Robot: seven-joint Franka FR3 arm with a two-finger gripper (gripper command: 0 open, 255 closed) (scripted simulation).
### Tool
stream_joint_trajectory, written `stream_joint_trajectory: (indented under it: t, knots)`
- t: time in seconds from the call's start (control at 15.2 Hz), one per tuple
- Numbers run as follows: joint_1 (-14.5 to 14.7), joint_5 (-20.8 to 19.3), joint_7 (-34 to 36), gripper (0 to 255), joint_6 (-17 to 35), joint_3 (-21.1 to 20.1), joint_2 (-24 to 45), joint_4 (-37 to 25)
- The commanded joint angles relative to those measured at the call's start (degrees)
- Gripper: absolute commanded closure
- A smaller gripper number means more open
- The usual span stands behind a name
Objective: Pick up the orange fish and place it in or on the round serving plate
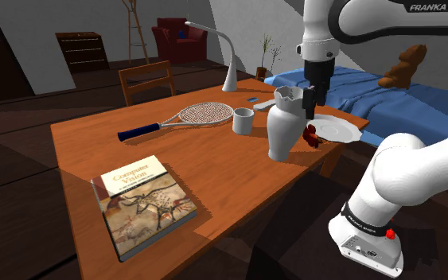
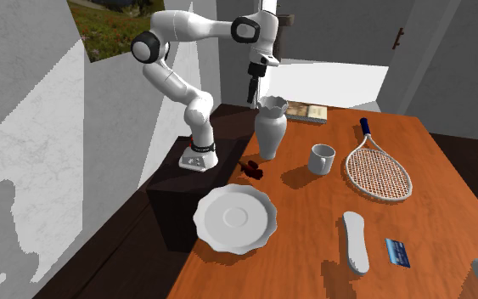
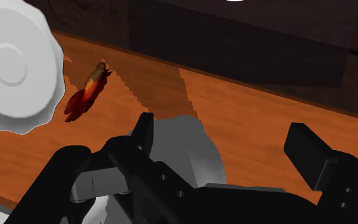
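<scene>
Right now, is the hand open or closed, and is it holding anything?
Black two-finger hand: open, holding nothing; the orange-red fish lies on the brown wooden table beside the round white plate.

A white vase (image 1: 284, 127) stands on the table (image 1: 95, 151). A mug (image 1: 243, 120) sits just beside the vase, a racket (image 1: 202, 115) lies near it, and a book (image 1: 144, 203) lies well apart from it.

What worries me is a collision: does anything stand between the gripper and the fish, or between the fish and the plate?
The white vase stands just below the gripper and close beside the fish, so a path down to the fish would likely pass its side. Between the fish and the plate lies only bare table.
</scene>
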State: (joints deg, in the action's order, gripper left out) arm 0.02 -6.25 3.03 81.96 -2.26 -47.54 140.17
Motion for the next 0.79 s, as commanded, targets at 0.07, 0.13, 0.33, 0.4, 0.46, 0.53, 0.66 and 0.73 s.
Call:
stream_joint_trajectory:
  t: [0.07, 0.13, 0.33, 0.4, 0.46, 0.53, 0.66, 0.73]
  knots:
    - [-0.8, -0.7, -0.2, 0, 1.6, 1.1, 0.0, 1.1]
    - [-1.6, -1.3, -0.3, 0, 3.2, 2.3, 0.0, 2.2]
    - [-4.0, -3.3, -0.8, 0, 8.1, 5.9, 0.7, 5.1]
    - [-4.9, -3.9, -1.0, 0, 9.8, 7.1, 1.0, 5.9]
    - [-5.7, -4.6, -1.2, 0, 11.5, 8.3, 1.5, 6.7]
    - [-6.6, -5.2, -1.4, 0, 13.2, 9.5, 2.0, 7.4]
    - [-8.3, -6.4, -1.7, 0, 16.8, 12.0, 3.3, 8.7]
    - [-9.1, -7.0, -1.9, 0, 18.6, 13.3, 4.1, 9.2]
